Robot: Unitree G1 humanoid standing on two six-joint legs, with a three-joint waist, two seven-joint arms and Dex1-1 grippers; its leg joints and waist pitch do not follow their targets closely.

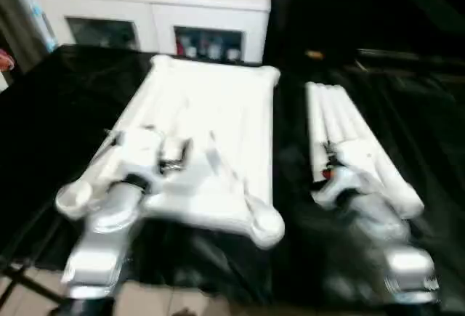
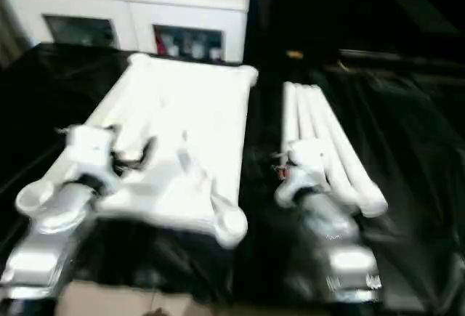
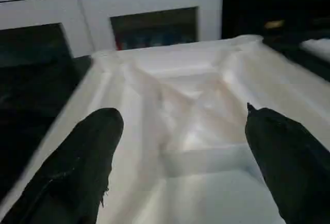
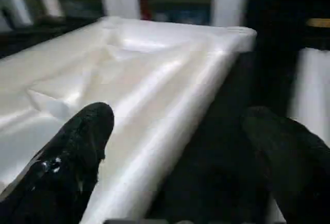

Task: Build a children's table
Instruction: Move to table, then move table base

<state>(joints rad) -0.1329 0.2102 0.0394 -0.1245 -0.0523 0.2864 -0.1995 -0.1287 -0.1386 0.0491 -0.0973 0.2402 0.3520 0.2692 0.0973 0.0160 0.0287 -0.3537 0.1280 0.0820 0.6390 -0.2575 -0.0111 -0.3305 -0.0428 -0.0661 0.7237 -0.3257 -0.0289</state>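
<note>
- The white table top (image 1: 211,134) lies upside down, ribbed underside up, on the black-covered work surface (image 1: 51,134), left of its middle, corner sockets at the near edge.
- Four white legs (image 1: 349,142) lie side by side, right of the top and apart from it.
- The left gripper (image 3: 180,147) hovers over the ribbed underside, fingers (image 3: 87,152) spread wide, holding nothing.
- The right gripper (image 4: 175,147) hangs over the gap between top and legs, spread wide, empty.
- A white cabinet (image 1: 156,11) with glass doors stands beyond the far edge.

cabinet (image 1: 152,18) top cut off
</note>
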